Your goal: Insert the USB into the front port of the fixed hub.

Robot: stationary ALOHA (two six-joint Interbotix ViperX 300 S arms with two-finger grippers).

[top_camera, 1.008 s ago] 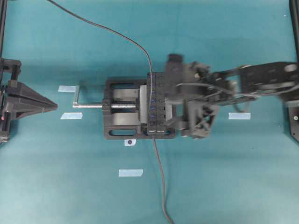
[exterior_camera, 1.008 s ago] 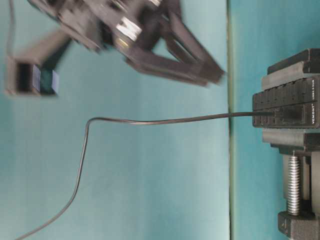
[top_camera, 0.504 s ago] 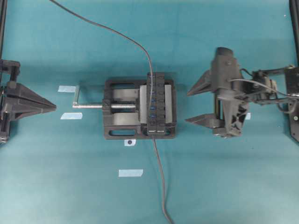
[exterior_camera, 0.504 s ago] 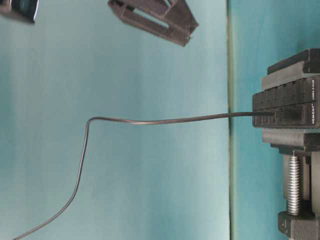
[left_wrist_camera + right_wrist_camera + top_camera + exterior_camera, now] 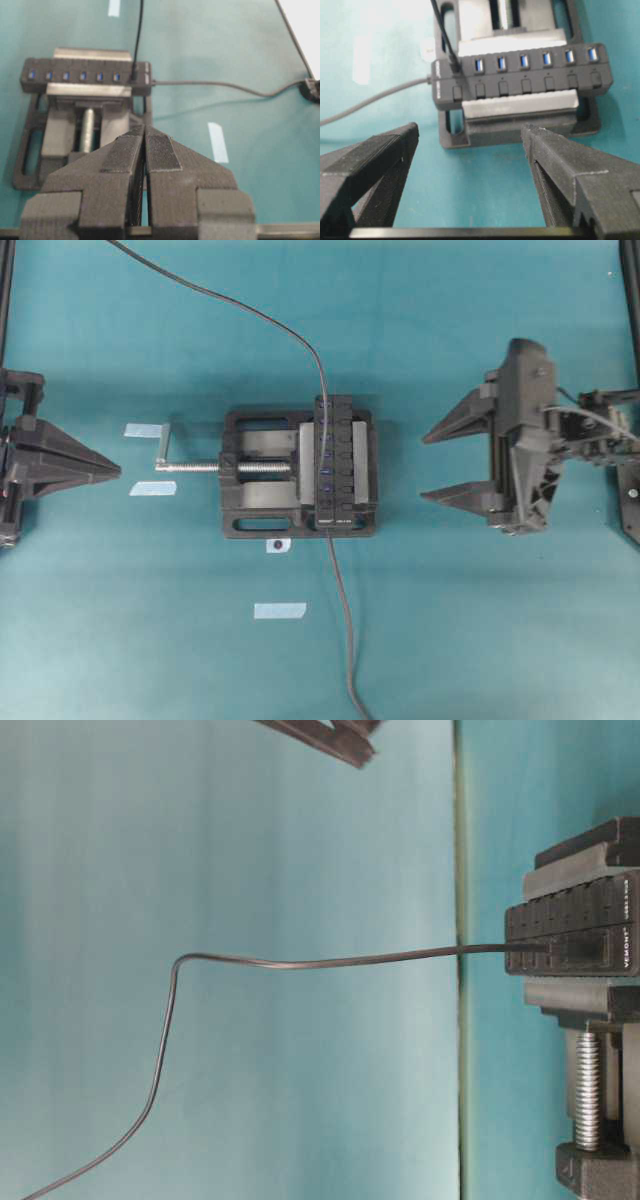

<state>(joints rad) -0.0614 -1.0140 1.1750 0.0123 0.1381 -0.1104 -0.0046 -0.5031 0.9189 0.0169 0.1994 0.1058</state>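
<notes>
USB seated, insertion judged done.
The USB [image 5: 454, 65] is seen plugged into the end port of the fixed hub [image 5: 334, 462], mid-worktop in the vise [image 5: 262, 472]; right gripper [image 5: 455, 462] is spread wide, empty, left gripper [image 5: 145, 135] pressed closed; only parking is called for.

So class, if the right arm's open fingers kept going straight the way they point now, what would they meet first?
Probably the black vise clamping the long black USB hub, directly ahead of the right gripper; bare teal table lies between. Its height above the table is unclear.
</notes>
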